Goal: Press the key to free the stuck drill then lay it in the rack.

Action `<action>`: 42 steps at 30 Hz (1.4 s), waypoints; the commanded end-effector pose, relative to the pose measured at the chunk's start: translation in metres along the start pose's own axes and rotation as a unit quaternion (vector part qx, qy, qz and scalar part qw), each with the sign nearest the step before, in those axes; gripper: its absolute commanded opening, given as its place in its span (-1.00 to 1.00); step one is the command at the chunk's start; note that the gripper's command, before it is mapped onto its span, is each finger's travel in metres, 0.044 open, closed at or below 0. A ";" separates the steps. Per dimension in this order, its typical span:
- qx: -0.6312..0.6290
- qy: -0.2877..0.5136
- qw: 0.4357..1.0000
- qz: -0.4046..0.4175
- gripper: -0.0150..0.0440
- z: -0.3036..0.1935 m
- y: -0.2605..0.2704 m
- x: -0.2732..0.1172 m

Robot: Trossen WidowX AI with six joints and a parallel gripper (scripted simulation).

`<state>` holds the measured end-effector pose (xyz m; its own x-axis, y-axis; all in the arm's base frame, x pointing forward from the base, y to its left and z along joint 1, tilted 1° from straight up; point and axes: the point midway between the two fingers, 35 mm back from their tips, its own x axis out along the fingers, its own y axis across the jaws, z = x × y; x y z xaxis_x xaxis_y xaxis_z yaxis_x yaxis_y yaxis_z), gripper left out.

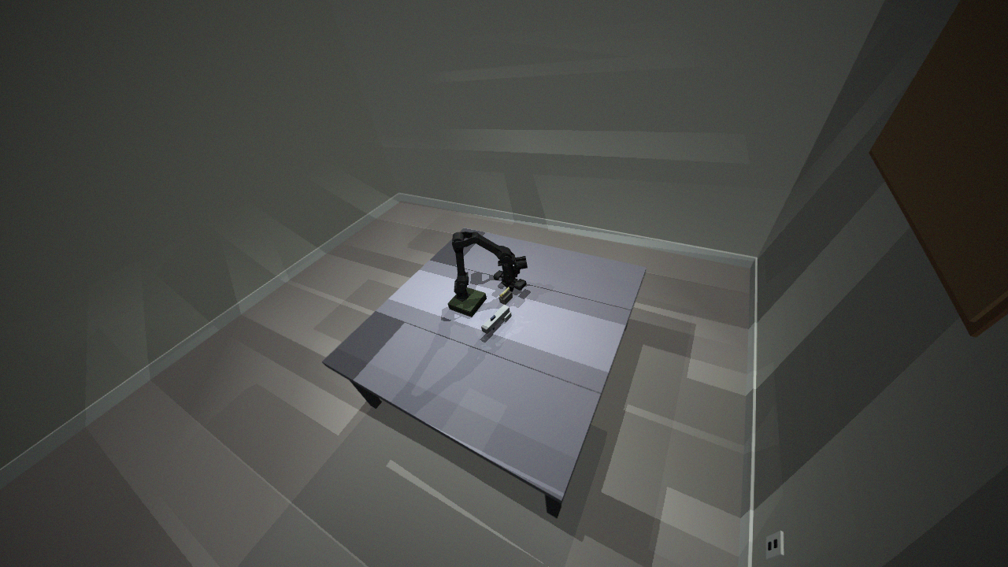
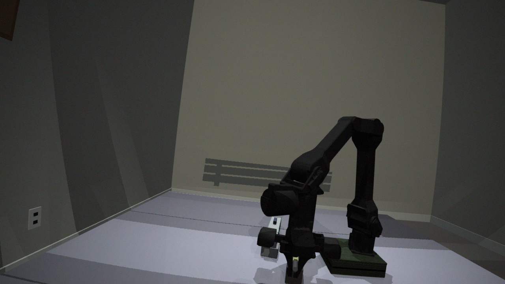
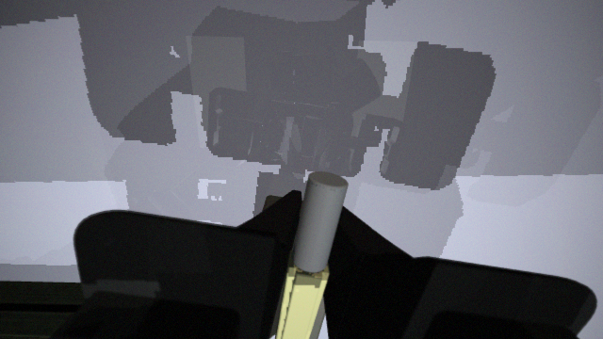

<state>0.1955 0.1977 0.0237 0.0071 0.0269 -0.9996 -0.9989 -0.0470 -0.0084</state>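
Note:
My gripper (image 1: 510, 285) (image 2: 294, 273) (image 3: 309, 201) points down and is shut on the drill (image 2: 295, 264) (image 3: 317, 237), which has a pale yellow body and a grey round end. The drill is out of the fixture and points down between the fingers. The rack (image 1: 506, 298) (image 2: 293, 280) is a small brown notched block just under the fingertips; the wrist view shows only a sliver of it behind the left finger. Whether the drill touches its notch cannot be told. The white fixture (image 1: 498, 321) (image 2: 269, 253) with its dark key (image 1: 492, 317) (image 2: 275, 221) stands apart from the rack.
The arm's dark green base block (image 1: 466, 303) (image 2: 358, 268) stands on the grey table (image 1: 450, 402) (image 2: 158, 247), beside the rack and fixture. Hard shadows and bright bands cross the table top.

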 end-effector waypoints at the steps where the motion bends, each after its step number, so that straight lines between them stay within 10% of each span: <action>1: 0.002 0.000 1.000 0.003 -0.49 0.000 0.001 0.006; 27: 0.002 0.000 1.000 0.003 -0.49 -0.001 0.003 0.029; 42: -0.001 -0.005 1.000 0.001 0.84 0.003 0.002 0.023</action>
<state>0.1934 0.2013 0.0007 0.0043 0.0371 -0.9993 -0.9988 -0.0491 -0.0061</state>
